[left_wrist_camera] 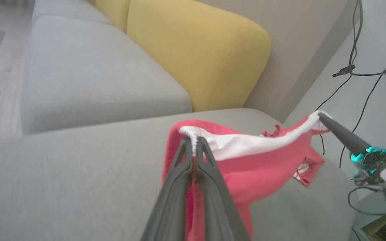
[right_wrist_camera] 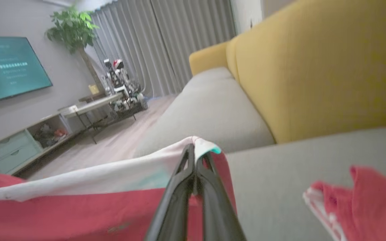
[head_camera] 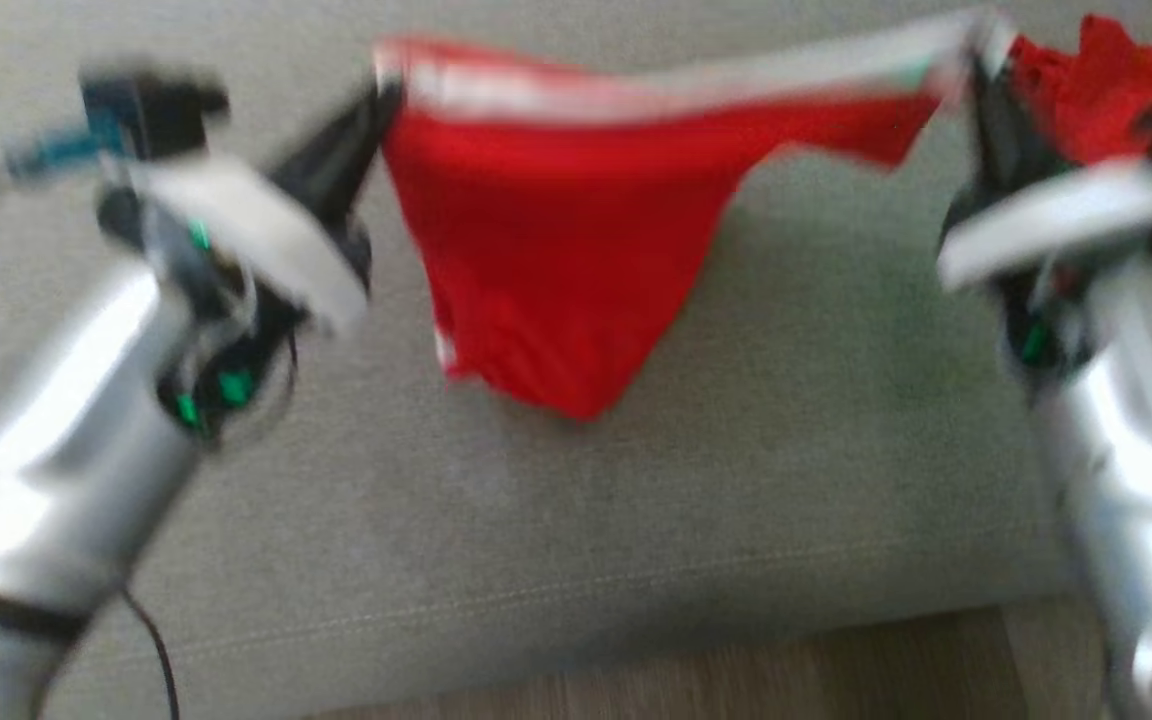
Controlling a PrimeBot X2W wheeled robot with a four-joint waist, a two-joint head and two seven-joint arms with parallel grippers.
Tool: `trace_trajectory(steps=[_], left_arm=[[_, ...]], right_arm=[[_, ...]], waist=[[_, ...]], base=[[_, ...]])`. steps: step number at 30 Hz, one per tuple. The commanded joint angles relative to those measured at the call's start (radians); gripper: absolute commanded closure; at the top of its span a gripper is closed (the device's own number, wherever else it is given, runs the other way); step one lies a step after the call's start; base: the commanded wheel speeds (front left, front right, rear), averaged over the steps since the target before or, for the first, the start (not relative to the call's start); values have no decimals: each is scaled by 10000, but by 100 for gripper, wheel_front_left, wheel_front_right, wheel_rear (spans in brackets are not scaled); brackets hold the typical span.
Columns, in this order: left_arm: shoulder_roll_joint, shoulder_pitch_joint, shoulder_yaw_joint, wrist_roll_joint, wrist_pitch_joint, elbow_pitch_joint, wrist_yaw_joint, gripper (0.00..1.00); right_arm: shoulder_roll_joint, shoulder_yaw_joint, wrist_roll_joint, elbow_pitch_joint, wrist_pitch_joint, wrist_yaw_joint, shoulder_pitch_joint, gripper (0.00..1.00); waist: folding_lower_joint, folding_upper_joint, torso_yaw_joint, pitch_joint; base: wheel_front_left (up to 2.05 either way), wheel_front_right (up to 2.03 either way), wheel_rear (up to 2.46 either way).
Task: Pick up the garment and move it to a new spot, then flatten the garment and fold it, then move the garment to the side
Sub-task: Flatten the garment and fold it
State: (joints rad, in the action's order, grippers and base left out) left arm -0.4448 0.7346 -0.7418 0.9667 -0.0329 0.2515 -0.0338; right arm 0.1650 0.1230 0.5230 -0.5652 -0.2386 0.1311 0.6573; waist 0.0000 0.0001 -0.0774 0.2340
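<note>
The garment [head_camera: 546, 250] is a pair of red shorts with a white waistband, stretched in the air above the grey sofa seat [head_camera: 556, 520]. My left gripper [head_camera: 381, 100] is shut on the waistband's left end, seen close up in the left wrist view as the left gripper [left_wrist_camera: 193, 140] pinching the white band of the garment [left_wrist_camera: 246, 167]. At the band's right end my right gripper [head_camera: 981, 55] is shut too; the right gripper [right_wrist_camera: 196, 150] clamps the garment [right_wrist_camera: 79, 207]. The fabric hangs down in a point between both arms.
More red cloth [head_camera: 1116, 90] lies bunched on the seat behind my right arm, also visible as red cloth [right_wrist_camera: 364, 197]. Yellow back cushions [left_wrist_camera: 196, 50] stand behind the seat. The seat's front edge and wooden floor [head_camera: 736, 670] are near me. Cables [left_wrist_camera: 354, 70] hang by the wall.
</note>
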Motion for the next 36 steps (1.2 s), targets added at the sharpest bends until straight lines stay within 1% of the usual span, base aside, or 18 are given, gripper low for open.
trace_trajectory(steps=[1,5,8,10,13,15,17,19,21,22,24,28,31,34,36], left_arm=[[-363,1427,493,-232,298,-112,-113,100],[-221,3755,257,-1045,799,817,-476,100],[-13,5565,56,-1882,648,1794,-664,100],[118,6669,-28,-2555,120,2467,-711,100],[339,8014,-128,-3450,-1013,3299,-748,100],[470,8575,-302,-3962,-1701,3703,-783,100],[610,8720,-359,-4119,-2082,3897,-843,100],[632,8471,-552,-4218,-2228,3867,-908,100],[534,7851,-842,-4260,-2273,3661,-946,100],[534,7851,-842,-4260,-2273,3661,-946,100],[359,6940,-1070,-4273,-2281,3111,-959,100],[-295,4659,-1563,-4353,-2285,1821,-964,100],[-634,2652,-1282,-4324,-2286,1007,-954,100],[-836,663,-933,-4355,-2287,372,-681,100],[-816,-576,-528,-4191,-2287,-26,-409,100]], right_arm=[[76,-51,89,298,145,-4,1384,100],[80,-130,45,-580,507,-4,3698,100],[146,-199,-151,-1358,362,-4,5445,100],[222,-274,-372,-1763,110,-4,6455,100],[352,-491,-694,-2024,-145,-4,7574,100],[423,-671,-783,-1955,-204,-4,7934,100],[493,-863,-890,-1617,-222,-4,7884,100],[471,-918,-949,-1160,-226,-4,7364,100],[464,-721,-929,-805,-227,-4,6429,100],[464,-721,-929,-805,-227,-4,6429,100],[521,-407,-747,-565,-228,-4,5228,100],[824,1,-55,153,51,-4,2548,100],[1043,48,541,1015,141,-4,503,100],[1044,-94,1034,1756,402,-4,-1415,100],[1019,-216,1283,2215,572,-4,-2503,100]], waist=[[0,-1,-341,537],[0,-1,-714,1367],[0,-1,-905,2099],[0,-1,-1014,2498],[0,-1,-1078,2967],[0,-1,-1043,3151],[0,-1,-990,3208],[0,-1,-909,3195],[0,-1,-821,3066],[0,-1,-821,3066],[0,-1,-731,2895],[0,-1,-575,2513],[0,-1,-513,2166],[0,-1,-495,1821],[0,-1,-492,1589]], base=[[0,0,0],[0,0,0],[0,0,0],[0,0,0],[0,0,0],[0,0,0],[0,0,0],[0,0,0],[0,0,0],[0,0,0],[0,0,0],[0,0,0],[0,0,0],[0,0,0],[0,0,0]])
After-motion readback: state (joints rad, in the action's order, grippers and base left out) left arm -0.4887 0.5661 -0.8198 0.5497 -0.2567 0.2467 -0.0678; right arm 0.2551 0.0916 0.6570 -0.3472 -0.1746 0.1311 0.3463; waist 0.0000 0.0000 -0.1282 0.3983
